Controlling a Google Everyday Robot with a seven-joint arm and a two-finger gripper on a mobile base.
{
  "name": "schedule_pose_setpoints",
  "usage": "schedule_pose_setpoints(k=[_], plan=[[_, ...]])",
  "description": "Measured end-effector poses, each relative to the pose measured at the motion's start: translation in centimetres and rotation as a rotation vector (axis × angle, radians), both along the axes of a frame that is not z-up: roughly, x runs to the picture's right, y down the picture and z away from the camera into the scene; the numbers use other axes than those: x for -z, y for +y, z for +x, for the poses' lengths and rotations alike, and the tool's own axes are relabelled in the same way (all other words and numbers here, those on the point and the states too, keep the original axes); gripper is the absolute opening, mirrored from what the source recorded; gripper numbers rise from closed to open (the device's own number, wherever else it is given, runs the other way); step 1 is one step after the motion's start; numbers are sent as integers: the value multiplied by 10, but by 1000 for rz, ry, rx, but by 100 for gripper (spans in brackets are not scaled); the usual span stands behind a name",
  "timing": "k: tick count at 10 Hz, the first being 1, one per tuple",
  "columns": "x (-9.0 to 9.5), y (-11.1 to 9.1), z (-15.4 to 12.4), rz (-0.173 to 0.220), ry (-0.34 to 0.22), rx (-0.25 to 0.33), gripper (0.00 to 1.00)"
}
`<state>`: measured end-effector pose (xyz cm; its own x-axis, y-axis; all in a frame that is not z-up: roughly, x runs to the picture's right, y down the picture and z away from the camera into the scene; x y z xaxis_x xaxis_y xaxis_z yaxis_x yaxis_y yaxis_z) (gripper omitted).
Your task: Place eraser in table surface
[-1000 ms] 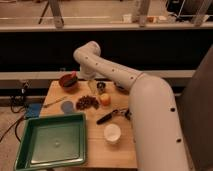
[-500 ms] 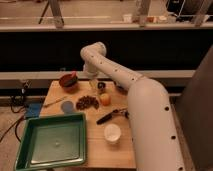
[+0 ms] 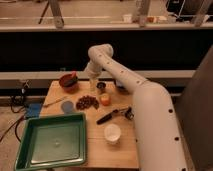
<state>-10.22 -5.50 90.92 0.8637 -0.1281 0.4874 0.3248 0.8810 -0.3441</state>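
Observation:
My gripper (image 3: 95, 79) hangs from the white arm (image 3: 125, 75) over the back edge of the table surface (image 3: 125, 150), a light wooden top. It is just right of the red bowl (image 3: 68, 80) and just left of a small dark object (image 3: 101, 87). I cannot make out the eraser; it may be hidden at the gripper.
A green tray (image 3: 30, 157) lies at the front left. A grey disc (image 3: 67, 106), a brown cluster (image 3: 86, 102), an orange piece (image 3: 105, 100), a black-handled tool (image 3: 111, 117) and a white cup (image 3: 112, 133) are on the table. The arm covers the table's right side.
The arm's elbow and the gripper have shifted right, away from the red bowl and toward the small dark object. The objects on the table have not moved.

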Motion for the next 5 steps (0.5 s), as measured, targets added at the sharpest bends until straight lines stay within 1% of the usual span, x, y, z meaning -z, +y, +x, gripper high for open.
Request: schedule_pose_setpoints(k=[1, 2, 5], plan=[[-2, -3, -7, -1, -25, -39, 80], [-3, -7, -16, 1, -46, -65, 80], [-8, -15, -45, -2, -100, -122, 80]])
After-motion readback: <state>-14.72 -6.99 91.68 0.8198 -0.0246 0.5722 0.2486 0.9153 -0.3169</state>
